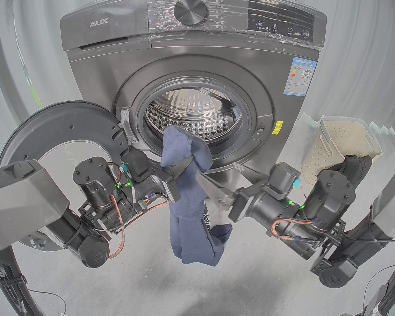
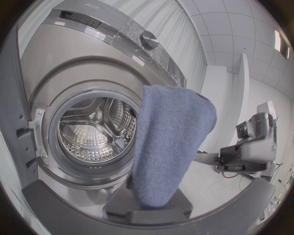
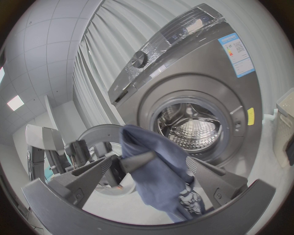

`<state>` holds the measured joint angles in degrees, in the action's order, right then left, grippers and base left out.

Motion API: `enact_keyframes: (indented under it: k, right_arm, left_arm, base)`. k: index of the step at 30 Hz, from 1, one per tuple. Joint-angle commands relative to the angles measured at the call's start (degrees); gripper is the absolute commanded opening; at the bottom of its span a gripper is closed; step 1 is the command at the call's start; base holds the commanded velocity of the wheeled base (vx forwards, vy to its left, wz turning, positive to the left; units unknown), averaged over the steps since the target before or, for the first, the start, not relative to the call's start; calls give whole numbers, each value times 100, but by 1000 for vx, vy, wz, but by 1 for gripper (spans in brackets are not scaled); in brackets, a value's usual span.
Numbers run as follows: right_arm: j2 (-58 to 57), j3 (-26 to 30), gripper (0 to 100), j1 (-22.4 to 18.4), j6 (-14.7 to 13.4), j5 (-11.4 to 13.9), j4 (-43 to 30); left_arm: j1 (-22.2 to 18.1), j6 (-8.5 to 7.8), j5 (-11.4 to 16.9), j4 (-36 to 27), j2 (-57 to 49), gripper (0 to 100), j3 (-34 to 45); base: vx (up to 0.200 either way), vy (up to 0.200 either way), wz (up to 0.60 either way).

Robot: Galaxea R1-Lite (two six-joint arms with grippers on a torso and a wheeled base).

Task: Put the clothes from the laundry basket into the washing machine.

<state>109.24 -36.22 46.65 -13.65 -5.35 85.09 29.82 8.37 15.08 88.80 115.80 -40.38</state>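
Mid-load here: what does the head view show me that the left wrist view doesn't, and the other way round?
Head view, not left wrist: the laundry basket at the right with dark clothes in it, and the hanging tail of the blue garment. Left wrist, not head: ceiling panels and a ceiling light. Both: the blue garment in front of the open drum, and the dial.

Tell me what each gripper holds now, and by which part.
The left gripper is shut on the blue garment near its top fold, and the rest hangs down. The right gripper is open at the garment and grips nothing.
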Motion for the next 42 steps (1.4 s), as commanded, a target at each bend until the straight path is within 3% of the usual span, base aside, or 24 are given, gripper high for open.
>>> enact_keyframes:
  k: [1,8,11,12,15,19,30,42]
  right_arm:
    - [-623,994,100,-675,12,236,16]
    - [-113,1363,100,-1062,21,210,52]
    - [159,1345,100,-1132,29,228,60]
    - [352,1293,100,-1211,38,236,60]
    - [704,1152,100,-1343,73,254,52]
    - [1073,994,100,-1475,82,271,52]
    - [2128,185,100,-1809,82,1045,280]
    - [3103,-1036,100,-1835,82,1203,-72]
  left_arm:
    - [-73,41,180,-3,-506,0,30]
    - [77,50,188,-3,-954,0,179]
    - [77,85,197,-3,-1094,0,197]
    - [112,191,206,-3,-1209,0,205]
    - [191,305,206,-3,-1402,0,320]
    - [191,314,206,-11,-1490,0,381]
    - [200,323,197,-3,-1516,0,399]
    - [209,323,197,-3,-1516,0,478]
  base:
    - [0,0,0]
    - [0,0,0]
    - [0,0,0]
    - [0,0,0]
    - [0,0,0]
    - [0,0,0]
    - [0,0,0]
    - [0,0,0]
